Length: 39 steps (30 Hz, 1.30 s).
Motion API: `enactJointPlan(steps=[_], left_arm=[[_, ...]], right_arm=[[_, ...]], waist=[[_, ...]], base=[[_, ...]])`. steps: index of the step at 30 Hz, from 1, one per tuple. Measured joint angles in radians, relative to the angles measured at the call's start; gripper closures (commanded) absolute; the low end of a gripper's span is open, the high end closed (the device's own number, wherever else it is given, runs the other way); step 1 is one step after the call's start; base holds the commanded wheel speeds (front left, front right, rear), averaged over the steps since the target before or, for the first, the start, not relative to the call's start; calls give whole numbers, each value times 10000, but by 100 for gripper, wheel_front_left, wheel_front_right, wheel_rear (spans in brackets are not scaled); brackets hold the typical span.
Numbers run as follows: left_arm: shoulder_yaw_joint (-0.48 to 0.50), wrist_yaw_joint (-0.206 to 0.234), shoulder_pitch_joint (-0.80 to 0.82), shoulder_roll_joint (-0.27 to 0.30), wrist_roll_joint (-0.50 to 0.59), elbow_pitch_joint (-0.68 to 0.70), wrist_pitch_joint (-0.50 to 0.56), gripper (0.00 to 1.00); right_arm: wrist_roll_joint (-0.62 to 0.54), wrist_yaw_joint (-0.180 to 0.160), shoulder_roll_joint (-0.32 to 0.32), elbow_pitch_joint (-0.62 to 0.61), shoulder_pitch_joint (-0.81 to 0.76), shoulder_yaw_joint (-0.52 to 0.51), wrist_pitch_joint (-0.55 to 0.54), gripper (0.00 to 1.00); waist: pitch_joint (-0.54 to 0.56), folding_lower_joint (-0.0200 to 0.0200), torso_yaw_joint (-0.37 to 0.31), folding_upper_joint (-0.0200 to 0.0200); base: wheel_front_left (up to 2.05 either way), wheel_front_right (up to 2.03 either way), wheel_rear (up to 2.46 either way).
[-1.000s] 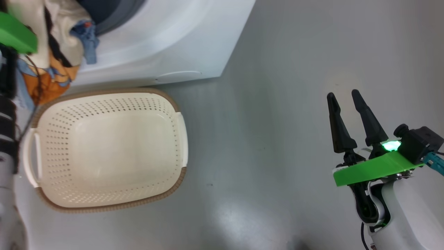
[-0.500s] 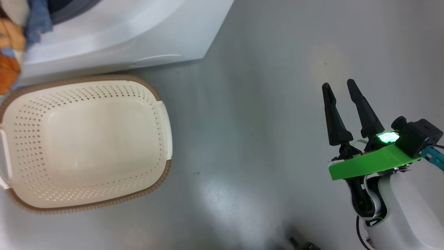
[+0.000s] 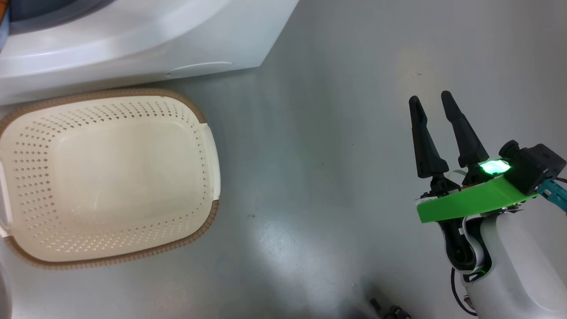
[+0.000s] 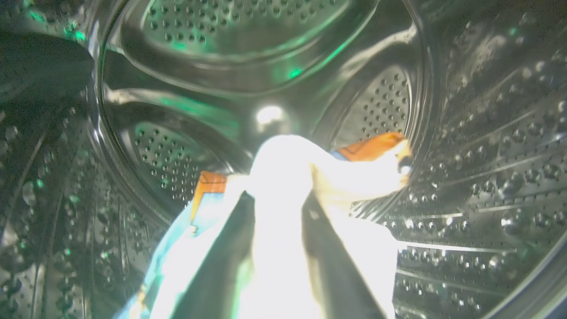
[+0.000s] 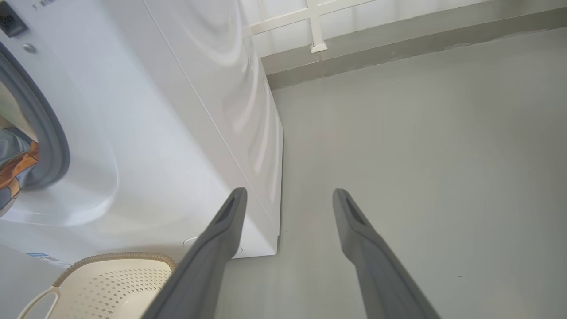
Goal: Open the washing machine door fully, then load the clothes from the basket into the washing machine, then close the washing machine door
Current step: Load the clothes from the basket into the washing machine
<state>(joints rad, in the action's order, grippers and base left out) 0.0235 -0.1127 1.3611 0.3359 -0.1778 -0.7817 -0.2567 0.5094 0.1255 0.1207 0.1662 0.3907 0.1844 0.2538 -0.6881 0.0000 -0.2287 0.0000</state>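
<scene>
Steel perforated drum point(image 4: 398, 110) of the big white front-loading washing machine point(image 3: 133, 35) surrounds the left gripper point(image 4: 277, 198). Soft clothes point(image 4: 283, 173), cream and light blue with orange patches, are inside the drum, bunched between and over the gripper's two dark fingers point(image 4: 221, 266). The fingers stand a little apart with cloth between them. Glare hides the contact, so it cannot be told whether they clamp the cloth.

From the right wrist, an orange and grey fold of the clothes point(image 5: 17, 164) shows inside the machine's opening, behind the blue-grey rubber gasket point(image 5: 55, 146).

The small cream perforated plastic basket point(image 3: 106, 93) with its brown woven-look rim sits on the grey floor point(image 3: 332, 133), just in front of the machine's base and right way up.

The right gripper point(image 3: 429, 97) is well to the right of the machine, above the floor. Its jaws are spread wide and hold nothing
</scene>
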Motion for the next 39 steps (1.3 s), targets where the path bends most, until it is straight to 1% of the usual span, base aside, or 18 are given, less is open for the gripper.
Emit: enactJointPlan(steps=[8, 10, 22, 27, 33, 39], left_arm=[[-12, -25, -4, -36, 46, -1296, 0, 0], [-13, -105, 85, -46, 44, -1513, 0, 0], [-247, -128, 20, -190, -109, -2709, 0, 0], [-253, -130, -609, -403, -290, -2372, 0, 0], [-151, -130, -1963, -736, -713, -1484, 0, 0], [-142, -130, -3578, -995, -815, -702, 0, 0]], right_arm=[[0, 0, 2, 8, -1, 2, 0, 0], [0, 0, 2, 10, -1, 6, 0, 0], [0, 0, 88, 59, -3, 23, 0, 0], [0, 0, 161, 73, -9, 17, 0, 0], [0, 0, 405, 184, -49, -8, 0, 0], [0, 0, 606, 359, -189, 0, 0, 0]], waist=[[88, -1, 78, 0], [119, 0, 92, 0], [459, -1, 165, 0], [719, -1, 257, 0], [1151, 0, 438, 0], [1764, -1, 643, 0]], base=[[0, 0, 0], [0, 0, 0], [0, 0, 0], [0, 0, 0], [0, 0, 0], [0, 0, 0]])
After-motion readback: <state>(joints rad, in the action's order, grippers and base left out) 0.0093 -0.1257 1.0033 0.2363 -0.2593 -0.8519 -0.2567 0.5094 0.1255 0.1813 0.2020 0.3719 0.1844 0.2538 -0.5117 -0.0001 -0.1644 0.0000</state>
